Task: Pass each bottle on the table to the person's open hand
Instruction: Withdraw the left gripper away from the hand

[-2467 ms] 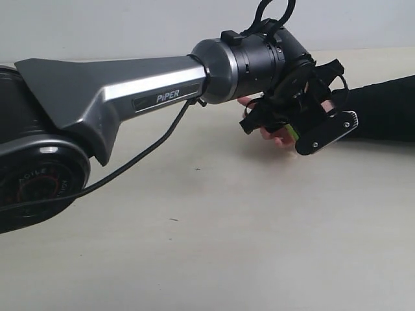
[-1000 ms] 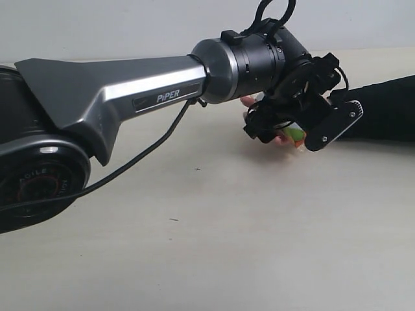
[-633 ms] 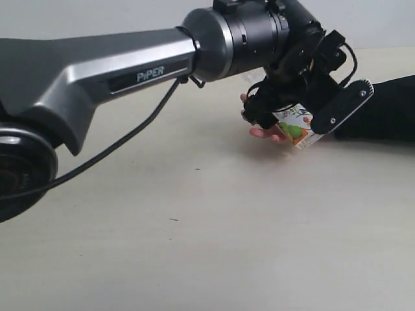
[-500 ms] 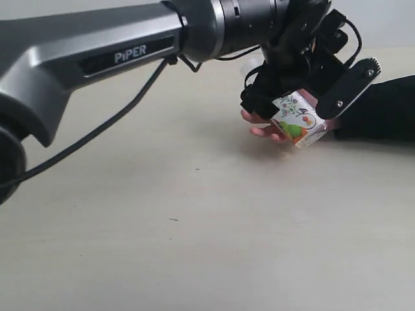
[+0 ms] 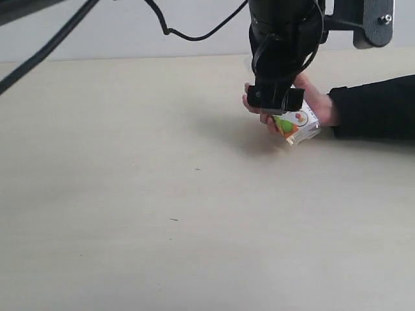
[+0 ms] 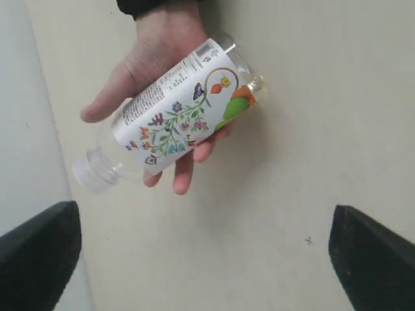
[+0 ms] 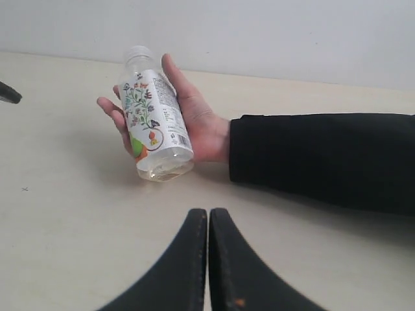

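A clear bottle with a white floral label (image 5: 297, 123) lies in the person's open hand (image 5: 318, 107), just above the table (image 5: 130, 194). From the left wrist, the same bottle (image 6: 175, 113) rests across the palm (image 6: 155, 52), fingers curled under it. My left gripper (image 6: 206, 253) hangs above the hand, open wide and holding nothing; one finger (image 5: 275, 98) hides part of the hand. The right wrist view shows bottle (image 7: 154, 126) and hand (image 7: 198, 123) beyond my right gripper (image 7: 208, 217), which is shut and empty. No other bottles are in view.
The person's arm in a black sleeve (image 5: 376, 113) reaches in from the right edge over the table. A pale wall (image 5: 130, 32) runs along the table's far edge. A cable from the left arm loops across the top of the exterior view.
My left gripper opened and let go of the floral bottle, leaving it in the hand. The left arm then rose up and away, mostly leaving the exterior view.
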Available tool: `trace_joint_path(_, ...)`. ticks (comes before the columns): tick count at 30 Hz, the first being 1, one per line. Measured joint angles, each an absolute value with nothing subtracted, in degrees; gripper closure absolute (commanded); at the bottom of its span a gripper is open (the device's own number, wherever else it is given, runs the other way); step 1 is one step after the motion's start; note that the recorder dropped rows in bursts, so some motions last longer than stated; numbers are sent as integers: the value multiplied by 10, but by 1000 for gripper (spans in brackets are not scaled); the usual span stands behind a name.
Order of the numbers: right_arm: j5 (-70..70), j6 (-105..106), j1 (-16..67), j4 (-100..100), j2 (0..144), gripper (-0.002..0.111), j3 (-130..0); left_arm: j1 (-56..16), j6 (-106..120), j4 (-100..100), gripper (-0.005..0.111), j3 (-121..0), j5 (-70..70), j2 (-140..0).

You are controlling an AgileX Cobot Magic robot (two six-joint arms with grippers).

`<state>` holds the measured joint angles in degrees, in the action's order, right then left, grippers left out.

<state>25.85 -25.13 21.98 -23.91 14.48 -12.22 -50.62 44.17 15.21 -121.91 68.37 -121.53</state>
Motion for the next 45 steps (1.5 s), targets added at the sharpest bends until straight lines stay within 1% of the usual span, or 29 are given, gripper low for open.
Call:
trace_joint_path(1, 258, -251, 220, -239, 145, 107, -122, -506, 425, 145, 27, -1219, 689, -1210)
trace_joint_path(2, 258, -251, 220, -239, 145, 107, -122, -506, 409, 135, 38, -1219, 693, -1208)
trace_joint_path(3, 258, -251, 220, -239, 145, 107, -122, -506, 390, 127, 52, -1219, 694, -1205)
trace_joint_path(5, 258, -251, 220, -239, 145, 107, -122, -506, 319, 111, 84, -1219, 697, -1201)
trace_joint_path(6, 258, -251, 220, -239, 145, 107, -122, -506, 286, 106, 104, -1219, 697, -1198)
trace_joint_path(12, 258, -251, 220, -239, 145, 107, -122, -507, 31, 92, 101, -1198, 698, -1176)
trace_joint_path(16, 258, -251, 220, -239, 145, 107, -122, -507, -32, 73, 101, -1126, 698, -1135)
trace_joint_path(18, 258, -251, 220, -239, 145, 107, -122, -507, -56, 66, 101, -1064, 697, -1099)
trace_joint_path(19, 258, -251, 220, -239, 145, 107, -122, -507, -86, 63, 101, -986, 677, -1047)
trace_joint_path(20, 258, -251, 220, -239, 145, 107, -122, -507, -100, 62, 101, -950, 657, -1022)
trace_joint_path(21, 258, -251, 220, -239, 145, 107, -122, -507, -123, 61, 101, -854, 585, -949)
trace_joint_path(22, 258, -251, 220, -239, 145, 107, -122, -507, -132, 61, 101, -804, 541, -916)
trace_joint_path(23, 258, -251, 220, -239, 145, 107, -122, -507, -153, 60, 101, -703, 452, -829)
trace_joint_path(24, 258, -251, 220, -239, 145, 107, -122, -507, -160, 60, 101, -664, 419, -785)
trace_joint_path(25, 258, -251, 220, -239, 145, 107, -122, -507, -172, 60, 101, -576, 355, -699)
trace_joint_path(26, 258, -251, 220, -239, 145, 107, -122, -507, -175, 60, 101, -518, 330, -645)
trace_joint_path(28, 258, -251, 220, -239, 145, 107, -122, -507, -179, 60, 101, -441, 324, -538)
trace_joint_path(30, 258, -251, 220, -239, 145, 107, -122, -507, -188, 59, 101, -390, 326, -448)
trace_joint_path(32, 258, -251, 220, -239, 145, 107, -122, -507, -192, 57, 101, -362, 346, -371)
trace_joint_path(35, 258, -251, 220, -239, 145, 107, -122, -507, -194, 57, 101, -354, 371, -290)
trace_joint_path(39, 258, -251, 220, -239, 145, 107, -122, -507, -195, 57, 101, -353, 375, -240)
trace_joint_path(45, 258, -251, 220, -239, 145, 107, -122, -507, -195, 57, 101, -353, 377, -204)
